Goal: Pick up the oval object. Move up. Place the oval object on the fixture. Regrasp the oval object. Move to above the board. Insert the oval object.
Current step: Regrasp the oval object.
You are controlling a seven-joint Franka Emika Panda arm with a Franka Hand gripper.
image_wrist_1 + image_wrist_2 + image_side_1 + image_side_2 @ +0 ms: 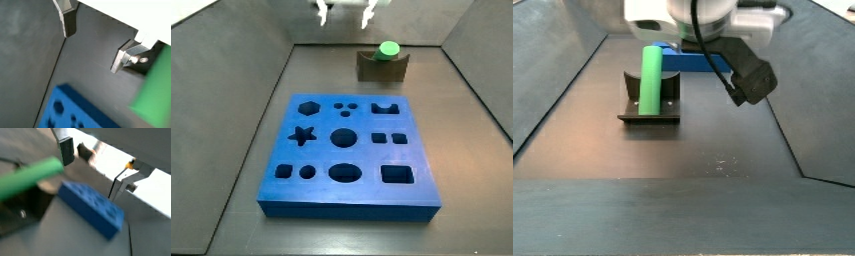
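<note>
The bright green oval object (651, 79) lies in the notch of the brown fixture (649, 108); in a side view its green end (388, 48) shows on top of the fixture (381, 66). It also shows blurred in both wrist views (152, 85) (28, 178). My gripper (345, 14) hangs high above the floor, behind and to the side of the fixture, open and empty, with nothing between the silver fingers (66, 20) (66, 150). The blue board (348, 153) with its shaped holes lies flat on the floor, and shows in both wrist views (67, 110) (92, 208).
Grey walls (245, 90) slope up around the dark floor. A dark camera housing (751, 72) on a cable hangs from the wrist near the fixture.
</note>
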